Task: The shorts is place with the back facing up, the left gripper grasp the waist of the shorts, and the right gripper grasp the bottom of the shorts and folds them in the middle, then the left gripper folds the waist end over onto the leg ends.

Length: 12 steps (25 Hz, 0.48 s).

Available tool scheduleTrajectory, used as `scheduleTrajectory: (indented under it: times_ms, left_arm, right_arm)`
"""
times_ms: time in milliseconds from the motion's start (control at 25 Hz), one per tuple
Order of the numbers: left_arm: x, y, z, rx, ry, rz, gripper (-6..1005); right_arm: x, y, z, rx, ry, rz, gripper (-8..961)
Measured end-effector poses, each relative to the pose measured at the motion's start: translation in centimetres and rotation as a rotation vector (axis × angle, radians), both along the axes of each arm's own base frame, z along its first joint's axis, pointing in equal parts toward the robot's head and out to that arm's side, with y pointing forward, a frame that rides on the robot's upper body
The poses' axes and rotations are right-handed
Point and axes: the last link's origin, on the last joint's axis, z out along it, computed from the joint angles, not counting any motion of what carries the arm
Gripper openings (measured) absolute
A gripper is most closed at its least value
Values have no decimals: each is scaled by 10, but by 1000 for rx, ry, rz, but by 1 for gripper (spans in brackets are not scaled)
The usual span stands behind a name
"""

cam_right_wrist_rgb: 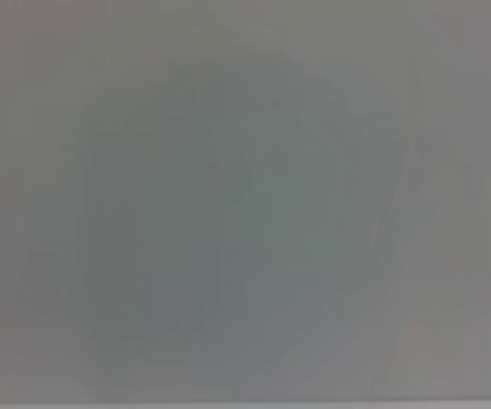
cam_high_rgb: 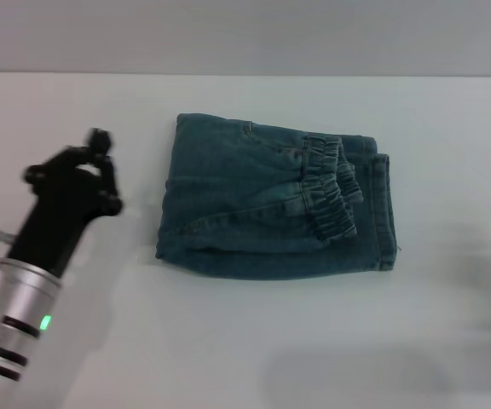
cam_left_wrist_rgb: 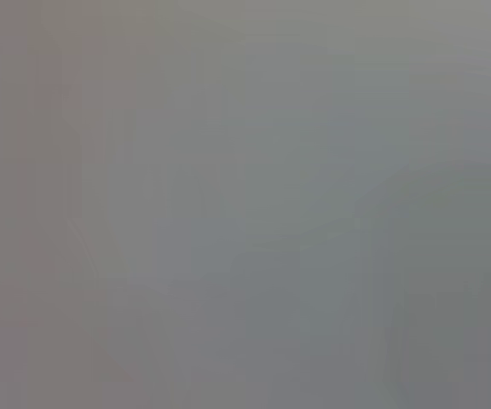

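Since the shorts (cam_high_rgb: 271, 209) already lie folded into a compact packet, my read is both folds are done and what's left is a clean retreat of the left arm.

Nearest: the left gripper (cam_high_rgb: 92, 166) sits on the left in the head view, silver wrist with its green light toward the camera, black fingers (cam_high_rgb: 101, 141) pointing away. It's off the cloth, with bare table (cam_high_rgb: 245, 341) between fingertips and packet. The fingers hold nothing; they're nearly closed, and they overlap from this angle.

Beyond and to the right of the fingertips: the packet's folded edge faces the gripper. Farther right, well apart from the fingers, the waist of the shorts (cam_high_rgb: 331, 187) lies on top, ruffled band curving across the upper layer, stopping just short of the leg ends (cam_high_rgb: 384, 209) at the far right edge.

Right gripper: not in view. Both wrist views show only blank grey, no cloth.

To finish well:
- Lift before moving sideways, so no prong can drag the near edge and open the fold.
- Keep the retreat path away from the packet.
- The band is slightly skewed against the hems; judgement call, but acceptable. Re-gripping risks undoing the stack.
- Main risk: a thread snagging on a prong.
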Motion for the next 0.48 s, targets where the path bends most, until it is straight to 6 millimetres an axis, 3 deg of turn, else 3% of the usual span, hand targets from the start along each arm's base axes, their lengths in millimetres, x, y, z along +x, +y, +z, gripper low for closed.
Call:
scheduleTrajectory:
  times_ms: [40, 120, 280, 480]
  left_arm:
    - [0, 0, 0, 0, 0, 0, 73]
    - [-28, -2, 20, 78, -43, 125, 77]
    - [-36, -8, 23, 95, -52, 157, 85]
    - [-42, -12, 22, 86, -39, 180, 317]
  right_arm:
    - [1, 0, 1, 11, -6, -5, 147]
    - [5, 0, 5, 37, -1, -24, 154]
    - [15, -8, 12, 82, 19, -78, 167]
    - [21, -17, 13, 85, 18, -107, 184]
